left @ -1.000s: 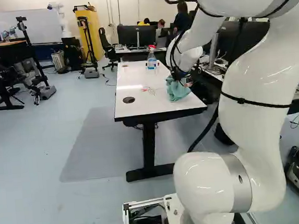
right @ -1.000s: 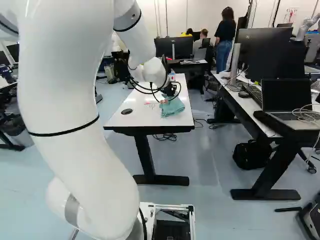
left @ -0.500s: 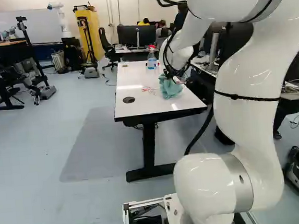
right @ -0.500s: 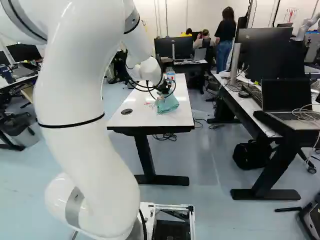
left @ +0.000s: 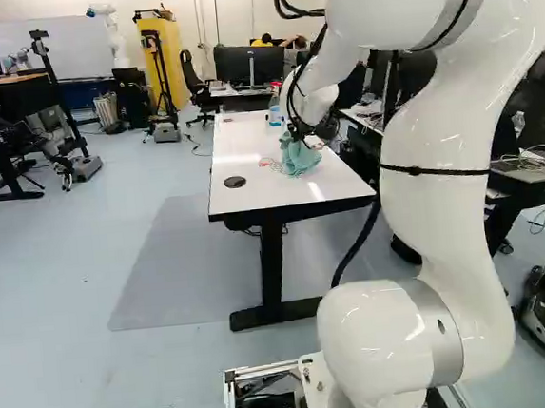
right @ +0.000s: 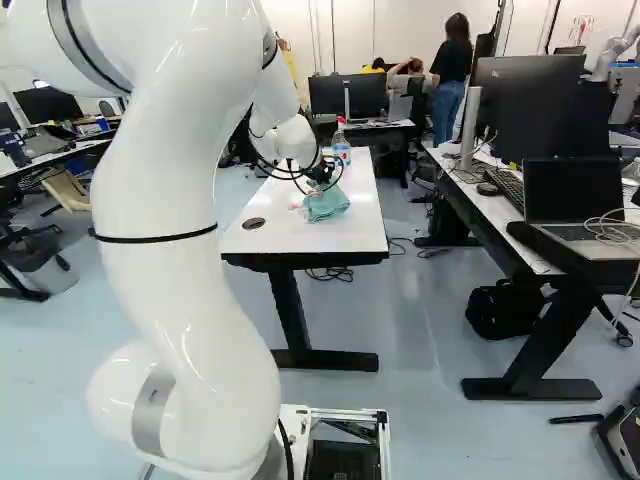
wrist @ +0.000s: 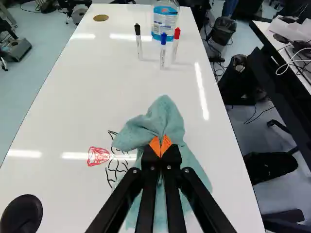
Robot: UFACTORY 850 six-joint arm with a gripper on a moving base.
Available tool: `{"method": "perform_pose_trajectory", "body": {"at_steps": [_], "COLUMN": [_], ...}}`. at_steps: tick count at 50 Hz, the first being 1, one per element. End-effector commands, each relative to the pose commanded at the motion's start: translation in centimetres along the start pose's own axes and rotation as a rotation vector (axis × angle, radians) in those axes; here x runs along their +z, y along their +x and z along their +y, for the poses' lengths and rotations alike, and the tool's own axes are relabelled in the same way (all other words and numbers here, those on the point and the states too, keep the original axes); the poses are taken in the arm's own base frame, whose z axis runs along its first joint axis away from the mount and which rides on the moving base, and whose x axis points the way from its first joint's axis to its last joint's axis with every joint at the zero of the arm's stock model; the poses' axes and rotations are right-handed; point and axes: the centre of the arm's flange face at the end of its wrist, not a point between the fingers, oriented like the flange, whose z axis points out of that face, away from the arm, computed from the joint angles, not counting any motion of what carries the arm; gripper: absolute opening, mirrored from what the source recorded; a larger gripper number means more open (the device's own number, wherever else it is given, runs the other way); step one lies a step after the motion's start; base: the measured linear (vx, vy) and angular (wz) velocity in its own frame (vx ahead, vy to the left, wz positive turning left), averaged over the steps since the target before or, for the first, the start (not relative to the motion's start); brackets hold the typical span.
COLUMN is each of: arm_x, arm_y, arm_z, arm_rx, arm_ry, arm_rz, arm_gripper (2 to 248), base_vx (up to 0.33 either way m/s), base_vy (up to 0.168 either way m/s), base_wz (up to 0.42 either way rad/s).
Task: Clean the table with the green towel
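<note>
Right base view: your pincer [right: 323, 174] is down over the counter [right: 300, 238], at the green towel [right: 326, 205]. Wrist view: you've got the pincer [wrist: 160, 146] clamped on a bunched fold of the towel, orange pads [wrist: 154, 145] close together, rest of the cloth draped on the white top under it. Black scribble [wrist: 115, 170] runs up to the towel's edge, red drawing [wrist: 98, 156] beside that. Ahead of you, three capped markers [wrist: 163, 54] stand upright, clear bottle [wrist: 164, 22] just beyond them

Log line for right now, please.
gripper: shut on green towel | towel: on white table | red scribble, black lines: beside towel | ahead: three markers, bottle
</note>
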Motion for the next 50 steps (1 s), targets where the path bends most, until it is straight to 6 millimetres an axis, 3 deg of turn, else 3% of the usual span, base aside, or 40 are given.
{"method": "perform_pose_trajectory", "body": {"at_steps": [35,50], "arm_x": [3.2,3.2], "arm_y": [-2.5,-2.9], "arm_z": [-0.2,-0.2], "arm_rx": [0.000,0.000], "arm_ry": [0.006,0.006], "arm_rz": [-0.076,-0.119], "arm_gripper": [21,21], "base_vx": [0.000,0.000], "base_vy": [0.000,0.000], "base_wz": [0.000,0.000]}}
